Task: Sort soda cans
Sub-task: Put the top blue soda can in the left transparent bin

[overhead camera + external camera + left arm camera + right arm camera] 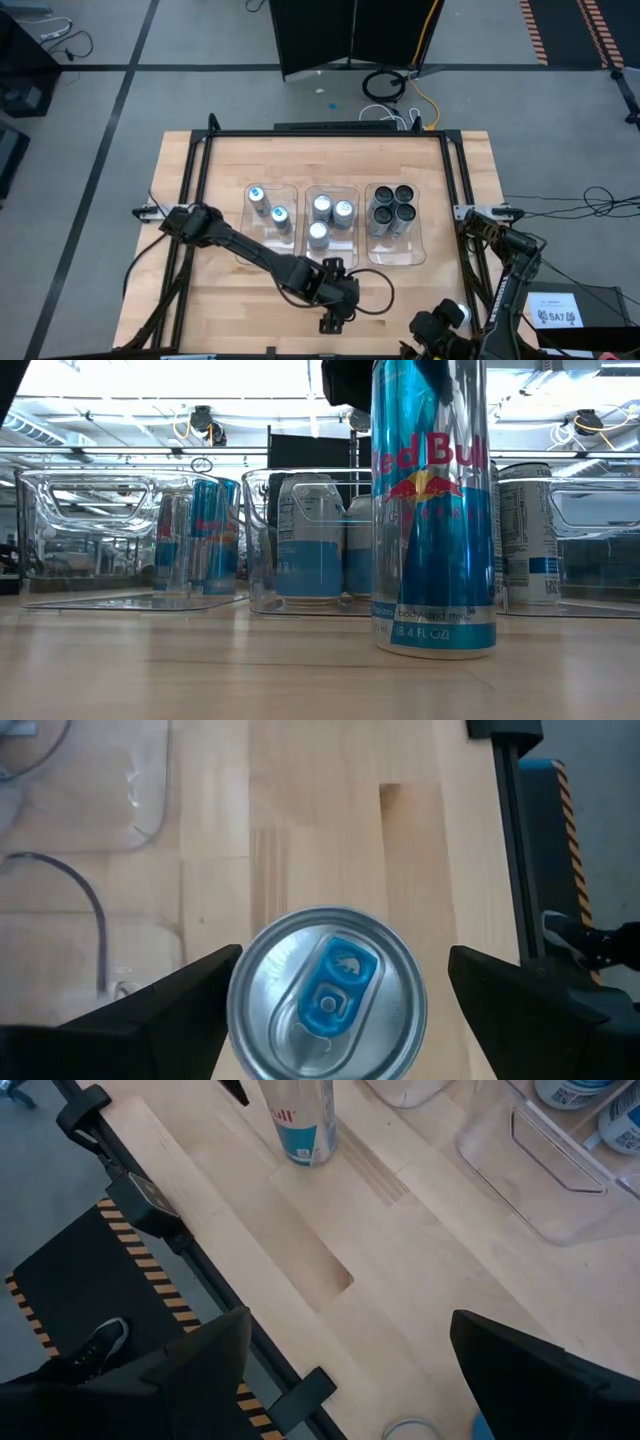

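Note:
A blue-and-silver soda can (432, 510) stands upright on the table near its near edge; its blue-tabbed top (325, 995) shows in the left wrist view. My left gripper (345, 952) hangs over it, open and pointing down, with one finger on either side of the top. In the high view this gripper (333, 318) hides the can. The right wrist view shows the same can (300, 1120) farther off. My right gripper (350, 1315) is open and waits over the table's near right corner (440, 325). Other cans stand in three clear trays. My left gripper straddles the can's top from above. One finger (205, 990) lies close beside the rim (238, 982), and I cannot tell whether it touches. The other finger (480, 980) stands clear of the can, with bare table between them.
Three clear trays sit side by side mid-table. The left tray (262, 245) holds two blue-topped cans, the middle tray (345, 250) three bright silver ones, and the right tray (395, 252) several dark-topped ones. Bare wood lies between the trays and the near edge. A black frame rail (190, 1250) borders the table.

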